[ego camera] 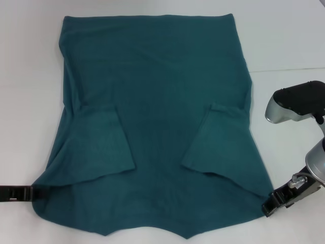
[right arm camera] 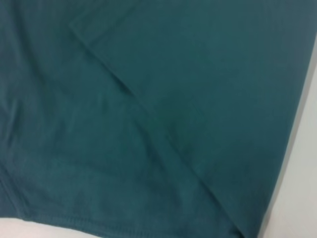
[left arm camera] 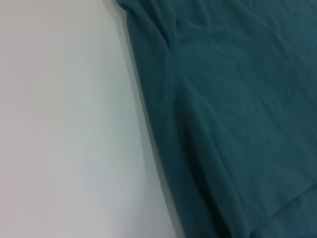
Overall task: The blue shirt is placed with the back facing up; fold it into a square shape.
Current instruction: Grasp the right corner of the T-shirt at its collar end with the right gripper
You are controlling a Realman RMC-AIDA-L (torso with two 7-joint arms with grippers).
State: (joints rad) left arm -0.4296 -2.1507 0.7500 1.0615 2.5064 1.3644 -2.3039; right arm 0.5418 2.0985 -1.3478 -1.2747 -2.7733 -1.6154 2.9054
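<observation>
The dark teal-blue short-sleeved shirt of soft knit fabric (ego camera: 157, 127) lies spread flat on the white bench (ego camera: 284, 35), plain side up, covering most of its middle and reaching from near the far edge to the near edge. Both short sleeves are folded inward onto the body: the left sleeve (ego camera: 104, 140) lies as a flap on the left half, the right sleeve (ego camera: 216, 140) as a matching flap on the right half. The shirt's far edge runs straight, while the near edge is uneven, with pointed dips close to the bench's near edge.

The left gripper (ego camera: 31, 192) sits at the shirt's near-left corner, low against the bench, its black tip touching the cloth edge; I cannot tell whether it is pinching the fabric or merely beside it. The right gripper (ego camera: 270, 202) sits at the shirt's near-right corner, its black tip meeting the cloth edge; its state I cannot tell either. The right arm's grey and black body (ego camera: 297, 104) rises over the bench's right side.

The left wrist view shows the shirt's side edge against bare bench (left arm camera: 59, 124); the right wrist view is almost filled with teal cloth (right arm camera: 148, 119) crossed by a diagonal fold.
</observation>
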